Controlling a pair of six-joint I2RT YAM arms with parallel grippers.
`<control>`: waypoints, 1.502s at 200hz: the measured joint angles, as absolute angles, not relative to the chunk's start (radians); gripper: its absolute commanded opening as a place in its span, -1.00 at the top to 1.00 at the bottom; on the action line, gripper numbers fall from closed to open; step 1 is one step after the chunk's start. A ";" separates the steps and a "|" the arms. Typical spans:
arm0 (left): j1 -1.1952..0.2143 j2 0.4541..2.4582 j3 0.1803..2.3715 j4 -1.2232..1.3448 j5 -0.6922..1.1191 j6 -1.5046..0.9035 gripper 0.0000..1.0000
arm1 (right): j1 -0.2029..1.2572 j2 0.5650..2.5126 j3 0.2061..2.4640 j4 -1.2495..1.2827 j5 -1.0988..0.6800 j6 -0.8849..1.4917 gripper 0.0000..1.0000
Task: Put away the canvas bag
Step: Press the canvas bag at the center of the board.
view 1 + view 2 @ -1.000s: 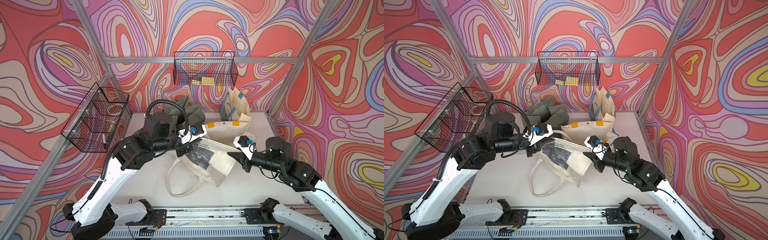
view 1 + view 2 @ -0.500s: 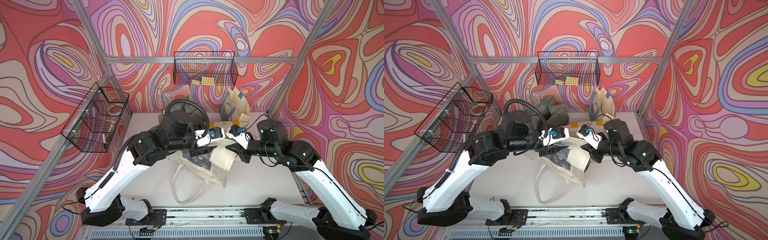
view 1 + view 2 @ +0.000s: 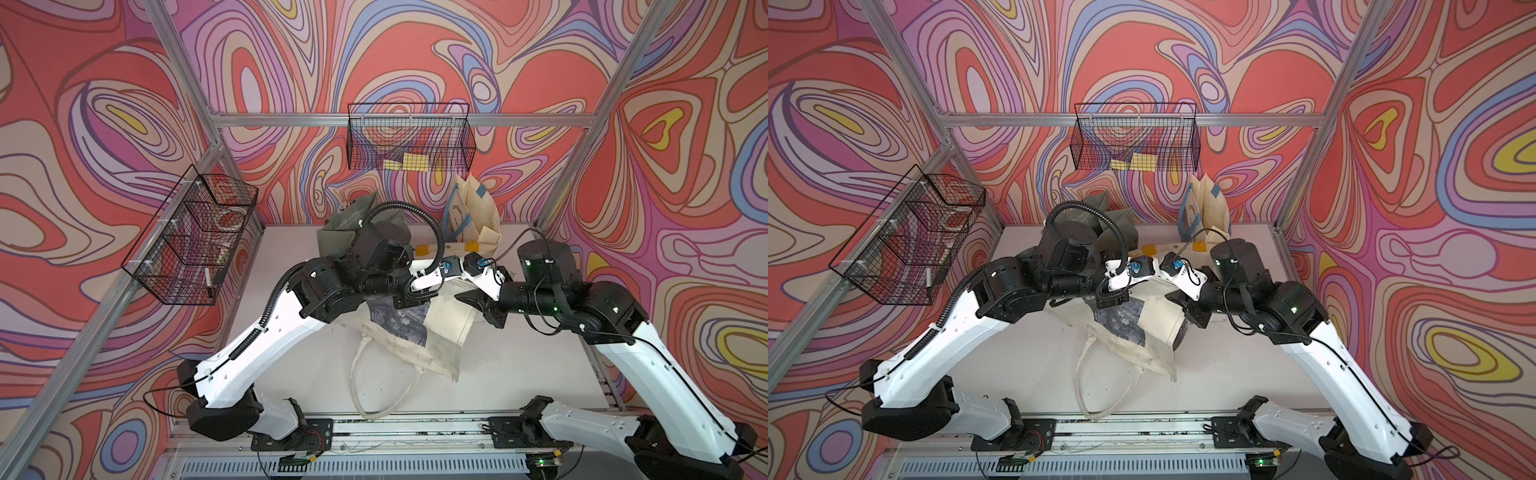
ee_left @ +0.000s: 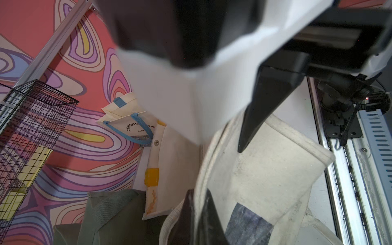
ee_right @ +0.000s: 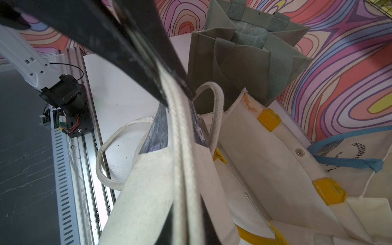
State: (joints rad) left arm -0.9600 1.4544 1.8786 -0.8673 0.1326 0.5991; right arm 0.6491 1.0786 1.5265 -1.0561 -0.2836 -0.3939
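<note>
Left gripper (image 5: 178, 97): clamped tight on the top hem of the canvas bag (image 3: 440, 332); I read this as the pinch that carries the cloth.
Right gripper (image 3: 463, 299): faces the left one, with its jaws either side of the same hem; I cannot tell whether they pinch it or stand free.
Canvas bag: hangs folded below both grippers, with its lower part clear of the table (image 3: 519, 374); I judge that two holds on one hem keep the mouth flat for stowing.
Handle loop (image 3: 361, 374): hangs slack in the air below the left gripper, toward the base rail (image 3: 415, 428); a snag risk, in my view.
Other bags: a green bag (image 3: 336, 232), a cream bag (image 5: 265, 159) with yellow tabs and a blue-handled bag (image 3: 469, 212) stand just beyond the grippers.
Baskets: the back basket (image 3: 409, 141) hangs high beyond those bags; the side basket (image 3: 195, 241) hangs beyond the left arm.
Room: white tabletop, metal frame, swirl-patterned walls.
</note>
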 measured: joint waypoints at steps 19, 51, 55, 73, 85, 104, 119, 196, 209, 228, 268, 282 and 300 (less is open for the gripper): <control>-0.938 1.446 1.850 -0.850 0.179 0.589 1.00 | 0.649 1.021 1.478 -0.978 -0.281 -0.386 0.22; -0.847 1.379 1.736 -0.794 0.301 0.543 1.00 | 0.649 0.903 1.352 -0.860 -0.243 -0.354 0.06; -0.838 1.370 1.725 -0.789 0.311 0.539 1.00 | 0.649 0.892 1.342 -0.855 -0.235 -0.347 0.04; -0.808 1.334 1.707 -0.783 0.334 0.527 1.00 | 0.649 0.854 1.316 -0.840 -0.191 -0.320 -0.01; -0.799 1.315 1.706 -0.780 0.341 0.526 1.00 | 0.649 0.830 1.304 -0.834 -0.159 -0.299 -0.08; -0.793 1.282 1.695 -0.762 0.345 0.525 1.00 | 0.649 0.788 1.283 -0.831 -0.138 -0.266 -0.12; -0.792 1.255 1.679 -0.748 0.344 0.523 1.00 | 0.649 0.758 1.269 -0.833 -0.142 -0.239 -0.14; -0.791 1.235 1.669 -0.729 0.353 0.525 1.00 | 0.649 0.744 1.058 -0.706 -0.360 -0.064 -0.25; -0.789 1.234 1.669 -0.729 0.363 0.527 1.00 | 0.649 0.772 1.039 -0.667 -0.405 -0.049 -0.31; -0.784 1.231 1.666 -0.729 0.381 0.527 1.00 | 0.649 0.812 1.018 -0.608 -0.452 -0.037 -0.32; -0.770 1.222 1.664 -0.730 0.389 0.517 1.00 | 0.648 0.859 0.984 -0.476 -0.509 -0.034 -0.25; -0.768 1.218 1.664 -0.730 0.392 0.510 1.00 | 0.647 0.862 0.957 -0.414 -0.521 -0.032 -0.25; -0.765 1.216 1.664 -0.731 0.397 0.500 1.00 | 0.647 0.874 0.934 -0.345 -0.539 -0.027 -0.30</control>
State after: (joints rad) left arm -0.7654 1.2163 1.6642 -0.7315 0.3965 0.4999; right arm 0.6472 0.8738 0.9337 -0.3454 -0.5388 -0.0269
